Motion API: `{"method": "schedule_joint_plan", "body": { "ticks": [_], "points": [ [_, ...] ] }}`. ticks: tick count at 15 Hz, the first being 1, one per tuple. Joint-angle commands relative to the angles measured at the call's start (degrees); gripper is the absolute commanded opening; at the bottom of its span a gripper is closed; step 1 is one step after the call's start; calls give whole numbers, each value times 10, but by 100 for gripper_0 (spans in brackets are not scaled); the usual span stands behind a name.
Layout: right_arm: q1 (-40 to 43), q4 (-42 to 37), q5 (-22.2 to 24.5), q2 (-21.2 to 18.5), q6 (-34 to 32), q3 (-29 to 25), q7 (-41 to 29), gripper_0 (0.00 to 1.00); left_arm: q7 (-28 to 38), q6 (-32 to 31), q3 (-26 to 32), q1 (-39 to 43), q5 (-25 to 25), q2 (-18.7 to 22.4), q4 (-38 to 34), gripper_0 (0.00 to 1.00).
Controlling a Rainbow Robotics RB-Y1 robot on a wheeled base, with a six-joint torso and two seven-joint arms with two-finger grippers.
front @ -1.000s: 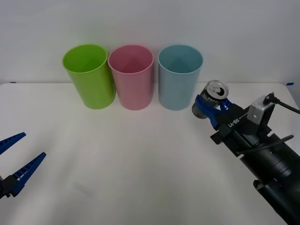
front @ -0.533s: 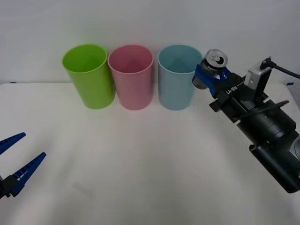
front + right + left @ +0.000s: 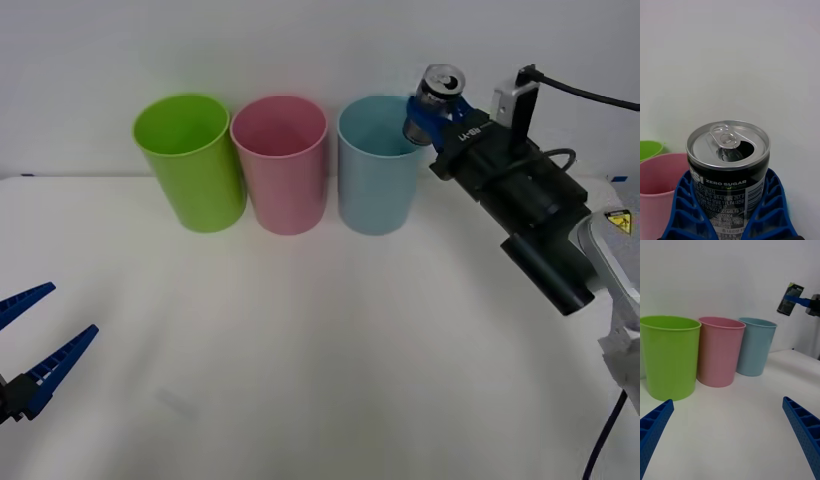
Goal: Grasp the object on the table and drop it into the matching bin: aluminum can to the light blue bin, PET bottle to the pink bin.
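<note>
My right gripper [image 3: 428, 108] is shut on the aluminum can [image 3: 435, 92], a small dark can with a shiny pull-tab top [image 3: 729, 144]. It hangs in the air just above the right rim of the light blue bin [image 3: 378, 165]. In the left wrist view the can [image 3: 789, 299] floats above and to the right of the light blue bin [image 3: 754, 346]. The pink bin [image 3: 280, 163] stands left of the blue one. My left gripper [image 3: 35, 345] rests open over the table's near left corner.
A lime green bin [image 3: 190, 160] stands at the left end of the row, close to the pink one. The white table [image 3: 320, 350] spreads wide in front of the bins. A wall rises right behind them.
My right arm has lifted the can up and to the left, from beside the light blue bin to above its right rim. The left arm has not moved.
</note>
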Motion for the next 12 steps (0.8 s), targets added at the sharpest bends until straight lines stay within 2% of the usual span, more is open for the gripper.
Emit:
{"method": "schedule_joint_plan", "body": {
  "ticks": [1, 6, 12],
  "points": [
    [-58, 72, 45, 41, 0, -21, -6, 0, 0, 0, 0, 0, 0, 0, 0, 100],
    [-119, 156, 125, 105, 0, -55, -8, 0, 0, 0, 0, 0, 0, 0, 0, 100],
    [-135, 181, 140, 119, 2, -61, -8, 0, 0, 0, 0, 0, 0, 0, 0, 100]
  ]
}}
